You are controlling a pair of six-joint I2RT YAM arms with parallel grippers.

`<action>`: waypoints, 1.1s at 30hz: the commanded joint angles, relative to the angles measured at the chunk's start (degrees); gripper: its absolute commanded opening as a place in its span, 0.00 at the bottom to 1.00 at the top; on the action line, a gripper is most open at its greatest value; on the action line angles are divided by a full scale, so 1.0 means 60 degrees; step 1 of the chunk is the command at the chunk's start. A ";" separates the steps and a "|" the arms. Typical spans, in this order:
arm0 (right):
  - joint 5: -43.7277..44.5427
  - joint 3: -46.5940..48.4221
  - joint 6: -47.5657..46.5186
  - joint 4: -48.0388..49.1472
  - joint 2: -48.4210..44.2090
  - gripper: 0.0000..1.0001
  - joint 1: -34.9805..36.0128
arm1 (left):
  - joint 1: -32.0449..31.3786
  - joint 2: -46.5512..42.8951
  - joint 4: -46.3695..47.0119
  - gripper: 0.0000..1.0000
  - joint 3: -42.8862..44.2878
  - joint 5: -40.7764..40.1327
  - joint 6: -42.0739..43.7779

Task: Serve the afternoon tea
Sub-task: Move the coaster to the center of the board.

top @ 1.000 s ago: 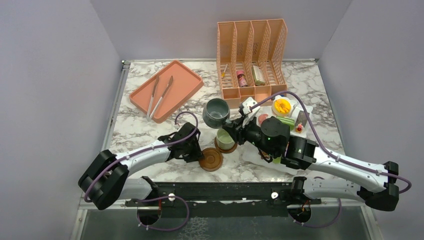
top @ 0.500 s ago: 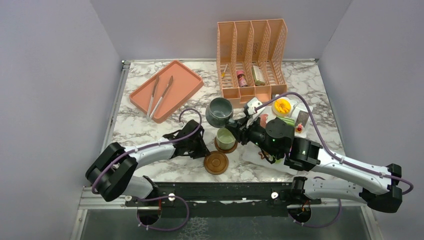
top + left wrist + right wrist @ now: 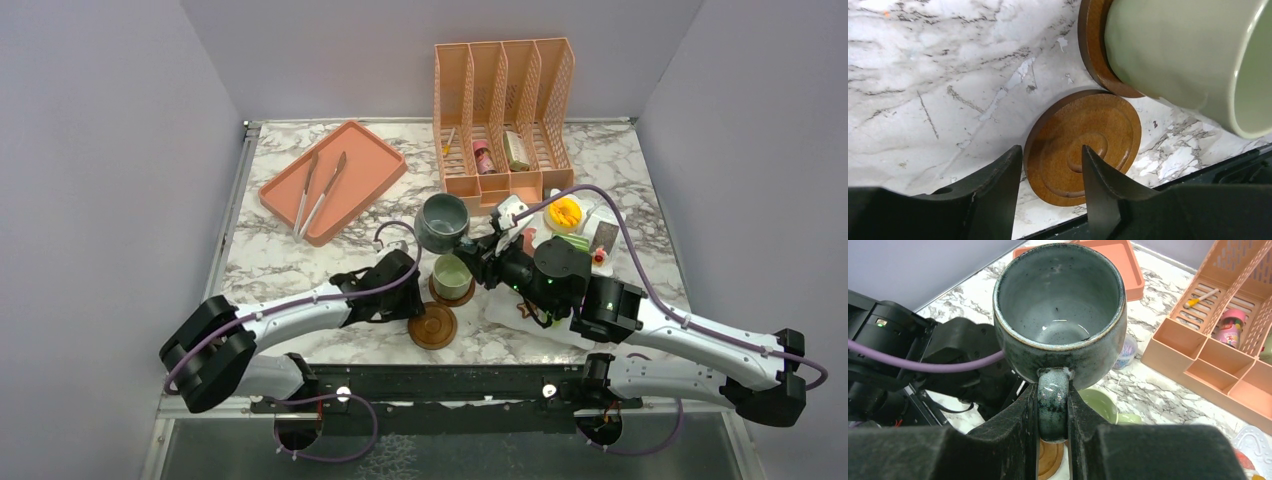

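Note:
My right gripper (image 3: 1053,395) is shut on the handle of the grey-blue mug (image 3: 1060,305), which hangs upright above the table (image 3: 442,222). Below it the pale green mug (image 3: 452,275) stands on a round brown coaster (image 3: 436,293). A second, bare coaster (image 3: 1083,145) lies flat, touching the first, near the front edge (image 3: 432,326). My left gripper (image 3: 1051,148) is open, with its jaws straddling that coaster's left rim and not pressing on it. Toy sweets (image 3: 565,212) lie on a white plate at the right.
An orange tray (image 3: 372,150) with tongs sits at the back left. An orange slotted organizer (image 3: 503,110) stands at the back, a small pink bottle (image 3: 1229,322) in it. The white plate (image 3: 610,215) sits behind my right arm. The black rail runs along the front edge.
My left gripper slid the bare coaster a little right, up against the green mug's coaster, and its jaws have widened. The right gripper with the grey-blue mug shifted slightly right.

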 commanded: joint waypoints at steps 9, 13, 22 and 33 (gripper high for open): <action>0.0700 0.0692 -0.0033 0.1257 -0.0337 0.01 0.0010 | -0.1407 0.0817 -0.0381 0.54 0.0091 -0.2459 0.0393; 0.1009 0.0789 -0.0143 0.1349 -0.0421 0.01 0.0010 | -0.1613 0.1484 -0.0386 0.54 0.0338 -0.2895 0.0625; 0.1418 0.1080 -0.0384 0.1426 -0.0388 0.01 0.0010 | -0.1739 0.2450 0.0115 0.45 0.0667 -0.2936 0.0914; 0.1638 0.0882 -0.0463 0.1689 -0.0722 0.01 0.0010 | -0.1741 0.3453 0.0271 0.34 0.1306 -0.3048 0.1159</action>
